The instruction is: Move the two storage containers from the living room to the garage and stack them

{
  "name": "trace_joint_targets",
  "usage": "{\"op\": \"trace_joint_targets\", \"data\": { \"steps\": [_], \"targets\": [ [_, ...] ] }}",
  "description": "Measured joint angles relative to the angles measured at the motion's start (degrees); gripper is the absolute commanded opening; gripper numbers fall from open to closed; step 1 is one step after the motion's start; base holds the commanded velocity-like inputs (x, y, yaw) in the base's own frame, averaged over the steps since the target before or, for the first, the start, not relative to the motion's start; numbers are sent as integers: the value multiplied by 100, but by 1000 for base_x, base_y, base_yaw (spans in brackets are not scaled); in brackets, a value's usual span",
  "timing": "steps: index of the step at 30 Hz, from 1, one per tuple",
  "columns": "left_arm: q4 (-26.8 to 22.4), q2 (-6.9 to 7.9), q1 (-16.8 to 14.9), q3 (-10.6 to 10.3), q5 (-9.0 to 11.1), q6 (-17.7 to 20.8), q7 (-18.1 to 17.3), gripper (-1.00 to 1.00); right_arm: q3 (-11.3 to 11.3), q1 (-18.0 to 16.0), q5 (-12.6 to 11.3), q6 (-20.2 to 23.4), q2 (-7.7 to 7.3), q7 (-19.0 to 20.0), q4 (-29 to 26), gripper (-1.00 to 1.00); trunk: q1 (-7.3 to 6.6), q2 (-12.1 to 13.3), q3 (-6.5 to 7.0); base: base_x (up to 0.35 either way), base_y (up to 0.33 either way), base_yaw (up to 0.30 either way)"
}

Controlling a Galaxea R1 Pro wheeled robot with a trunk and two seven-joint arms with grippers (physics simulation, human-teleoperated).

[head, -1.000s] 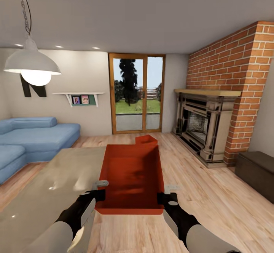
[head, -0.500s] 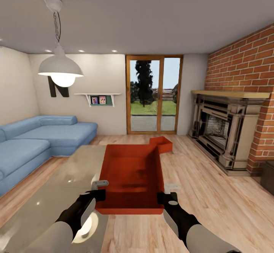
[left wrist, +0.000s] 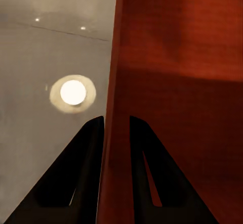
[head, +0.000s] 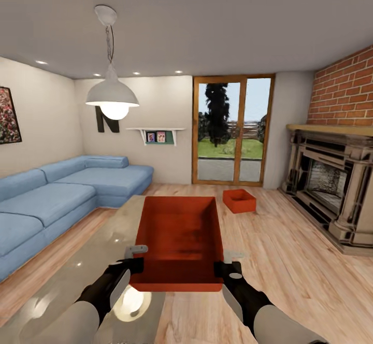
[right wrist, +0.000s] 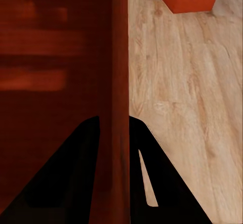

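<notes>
Fingers of the left gripper (left wrist: 116, 128) pinch the left wall of a red-orange bin (head: 178, 243); right gripper (right wrist: 115, 128) pinches its right wall, one finger inside, one outside. Bin is lidless, plain-walled, empty, held over the glass table (head: 77, 261) edge and wood floor (head: 290, 261). Second bin (head: 239, 200) sits on the floor ahead, near the glass door (head: 233, 130). Blue sofa (head: 57, 194) left, fireplace (head: 331, 178) right, lamp (head: 112, 95) overhead.

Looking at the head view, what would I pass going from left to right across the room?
Blue sofa → white pendant lamp → held red container → second red container on the wood floor → fireplace.
</notes>
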Motion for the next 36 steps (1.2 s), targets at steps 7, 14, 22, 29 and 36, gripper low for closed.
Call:
{"op": "trace_joint_targets", "data": {
  "steps": [7,14,22,29,36],
  "targets": [
    [-3,7,1,-2,7,0,-6,-100,-6,0,14,5,6,-4,-4,-100,0,0,20,0,0,273],
    [-4,7,1,-2,5,-1,-7,-100,-4,0,10,1,5,-5,-3,-100,0,0,40,0,0,273],
    [-9,7,1,-4,9,-3,-4,-100,-5,-1,12,-1,5,-4,-6,-100,0,0,63,0,0,273],
    [-4,6,0,-4,5,0,-4,-100,1,0,1,1,4,-4,-3,-100,3,0,84,-181,0,273],
    [-2,2,1,-7,11,-4,4,-100,-4,0,10,5,0,4,-5,-100,2,0,104,-218,0,273]
  ]
}}
